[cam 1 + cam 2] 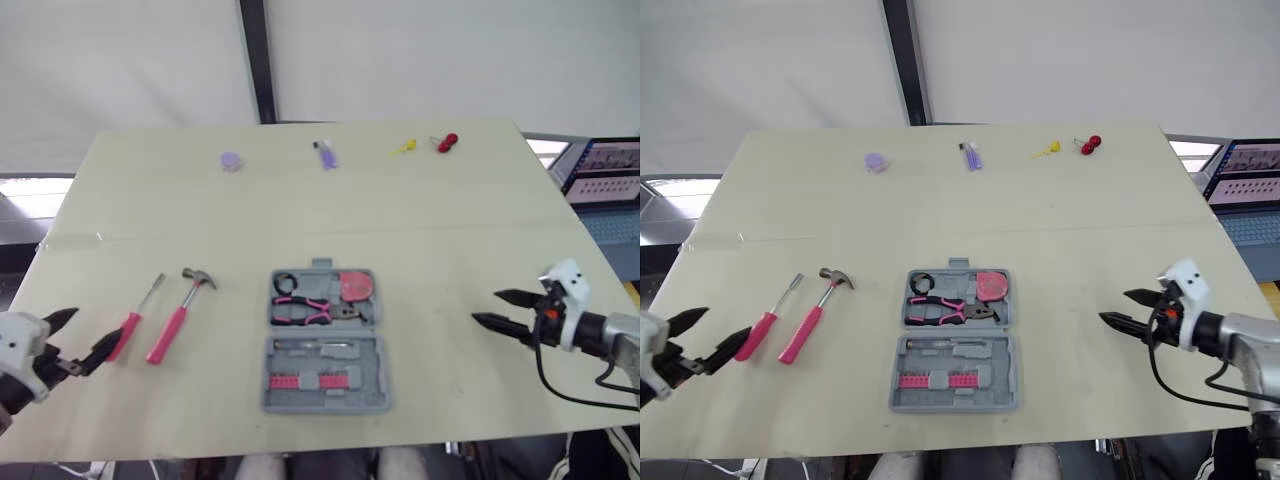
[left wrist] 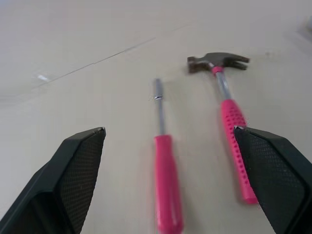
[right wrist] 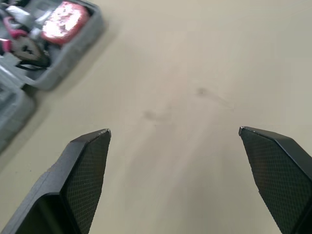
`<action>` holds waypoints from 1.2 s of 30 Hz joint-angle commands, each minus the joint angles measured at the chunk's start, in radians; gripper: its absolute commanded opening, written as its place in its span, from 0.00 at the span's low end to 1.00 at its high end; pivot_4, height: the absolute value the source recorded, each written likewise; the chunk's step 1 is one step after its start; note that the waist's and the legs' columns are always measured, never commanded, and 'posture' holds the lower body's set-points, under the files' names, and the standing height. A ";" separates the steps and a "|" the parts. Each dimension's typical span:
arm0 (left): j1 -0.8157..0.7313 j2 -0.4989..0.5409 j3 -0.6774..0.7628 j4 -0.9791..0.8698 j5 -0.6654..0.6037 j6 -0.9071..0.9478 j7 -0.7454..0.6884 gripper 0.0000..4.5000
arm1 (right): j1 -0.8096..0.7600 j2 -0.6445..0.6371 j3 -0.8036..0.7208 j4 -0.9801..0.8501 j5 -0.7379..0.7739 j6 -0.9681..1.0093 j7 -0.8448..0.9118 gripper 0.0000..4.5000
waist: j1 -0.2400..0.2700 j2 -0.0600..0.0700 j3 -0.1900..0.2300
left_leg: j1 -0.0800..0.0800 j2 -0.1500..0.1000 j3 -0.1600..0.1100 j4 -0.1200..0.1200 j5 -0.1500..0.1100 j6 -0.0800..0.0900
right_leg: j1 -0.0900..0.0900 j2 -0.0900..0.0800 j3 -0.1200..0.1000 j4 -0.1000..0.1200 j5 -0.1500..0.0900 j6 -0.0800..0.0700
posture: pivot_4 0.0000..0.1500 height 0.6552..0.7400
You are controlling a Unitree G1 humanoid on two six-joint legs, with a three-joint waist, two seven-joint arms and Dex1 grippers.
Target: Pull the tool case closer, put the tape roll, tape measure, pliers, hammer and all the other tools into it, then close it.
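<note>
Matt grey plastic tool case (image 1: 325,403), hammer (image 1: 176,319) with dull metal head and textured pink grip, smooth matt table (image 1: 450,230)

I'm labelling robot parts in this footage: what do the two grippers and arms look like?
The left gripper and right gripper each have two black, tapering fingers with fine cross-hatched inner faces, mounted on a white housing. A black cable loops below the right wrist, and the forearm behind it is silver-grey.
</note>
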 commanded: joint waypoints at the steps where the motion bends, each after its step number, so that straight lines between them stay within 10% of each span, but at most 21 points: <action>1: 0.002 0.021 0.079 0.097 0.018 -0.032 0.032 1.00 | 0.002 -0.011 -0.072 0.099 -0.012 -0.085 -0.033 0.99 | -0.001 0.000 0.000 | 0.000 0.000 0.000 0.000 0.000 0.000 | 0.000 0.000 0.000 0.000 0.000 0.000 | 1.00 1.00; 21: -0.018 0.030 0.101 0.227 0.045 -0.102 0.061 1.00 | -0.007 -0.019 -0.088 0.214 -0.018 -0.191 -0.051 0.99 | -0.001 0.000 0.001 | 0.000 0.001 0.003 -0.001 0.000 0.000 | -0.003 0.000 0.002 0.001 0.000 0.000 | 1.00 1.00; 36: -0.107 -0.106 -0.227 -0.305 0.060 0.283 0.232 1.00 | -0.192 0.082 0.180 -0.410 0.133 0.104 -0.038 0.99 | 0.001 0.000 0.001 | 0.001 0.001 0.003 0.000 0.000 0.000 | -0.003 0.000 0.003 0.004 0.000 0.000 | 1.00 1.00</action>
